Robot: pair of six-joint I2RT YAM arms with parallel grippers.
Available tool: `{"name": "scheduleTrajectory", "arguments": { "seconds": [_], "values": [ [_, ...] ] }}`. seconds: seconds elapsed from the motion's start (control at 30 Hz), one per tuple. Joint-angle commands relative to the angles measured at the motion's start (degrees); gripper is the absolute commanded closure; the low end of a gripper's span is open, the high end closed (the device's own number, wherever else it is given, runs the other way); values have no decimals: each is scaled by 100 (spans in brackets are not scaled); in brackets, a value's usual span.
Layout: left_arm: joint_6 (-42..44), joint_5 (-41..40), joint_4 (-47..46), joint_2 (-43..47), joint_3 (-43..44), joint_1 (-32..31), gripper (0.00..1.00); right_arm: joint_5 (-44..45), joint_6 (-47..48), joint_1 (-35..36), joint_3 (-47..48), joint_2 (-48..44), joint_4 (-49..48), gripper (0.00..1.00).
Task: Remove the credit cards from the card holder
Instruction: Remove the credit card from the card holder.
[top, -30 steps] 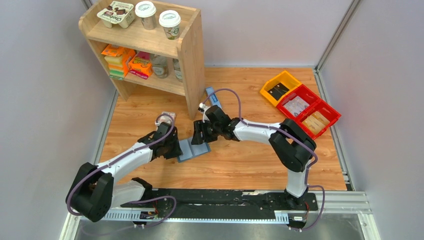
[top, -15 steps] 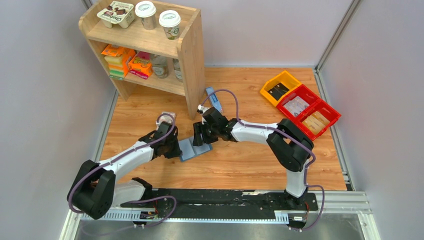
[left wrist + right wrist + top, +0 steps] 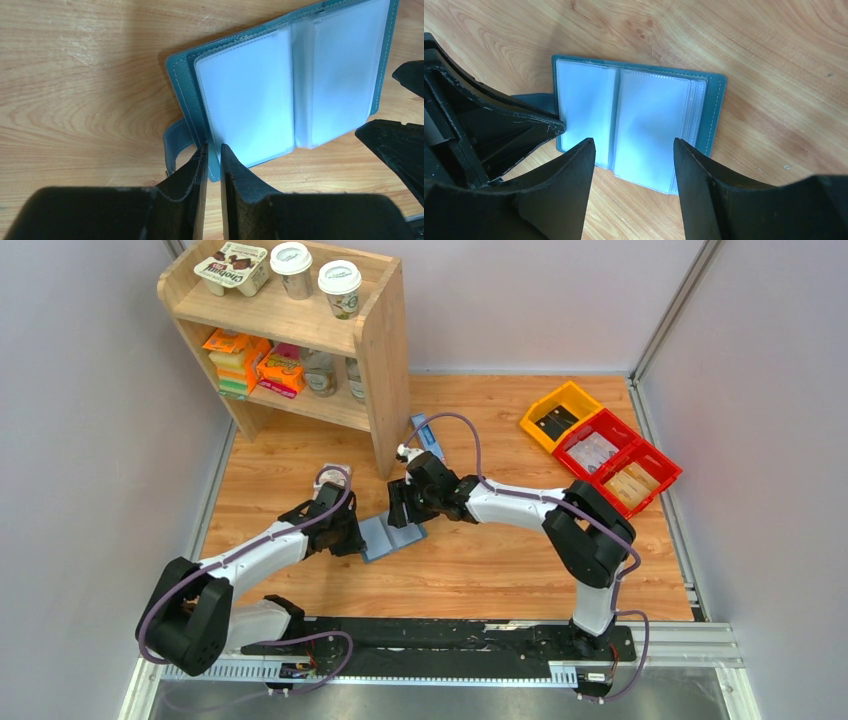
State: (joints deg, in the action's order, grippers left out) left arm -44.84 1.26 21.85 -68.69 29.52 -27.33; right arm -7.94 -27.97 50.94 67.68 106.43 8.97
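The card holder (image 3: 383, 538) lies open and flat on the wooden table, teal cover down and pale blue pocket panels up. It also shows in the left wrist view (image 3: 250, 95) and the right wrist view (image 3: 634, 115). No card shows out of the pockets. My left gripper (image 3: 357, 539) (image 3: 212, 148) is shut on the holder's left cover edge, next to the closure tab (image 3: 175, 145). My right gripper (image 3: 405, 516) (image 3: 634, 142) is open and empty, its jaws spread just above the holder's right half, apart from it.
A wooden shelf (image 3: 383, 335) with cups and packs stands at the back left. A narrow blue-and-white box (image 3: 428, 436) lies beside it, and a pink patterned pack (image 3: 335, 472) sits behind my left arm. Yellow and red bins (image 3: 600, 445) stand at the right.
My right gripper has shifted slightly over the open holder. My left gripper has closed on the cover edge, and the holder has barely moved.
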Motion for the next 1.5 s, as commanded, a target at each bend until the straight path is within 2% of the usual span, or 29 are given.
{"name": "scheduleTrajectory", "arguments": {
  "seconds": [0.0,0.47,0.7,1.17,1.27,1.47],
  "values": [
    [54,129,-5,-110,72,0,78,145,134,39,79,-167,-89,38],
    [72,234,-66,-136,63,-9,78,-119,116,118,131,273,-36,40],
    [81,384,-172,-215,54,-9,79,-523,28,180,237,316,-97,42],
    [37,481,-330,-163,-25,0,80,-2035,-306,285,746,352,-607,43],
    [28,481,-330,-145,-51,8,80,-1721,-192,294,721,203,-441,43],
    [19,463,-330,-92,-60,0,80,361,194,294,518,-237,323,38]
  ]
}}
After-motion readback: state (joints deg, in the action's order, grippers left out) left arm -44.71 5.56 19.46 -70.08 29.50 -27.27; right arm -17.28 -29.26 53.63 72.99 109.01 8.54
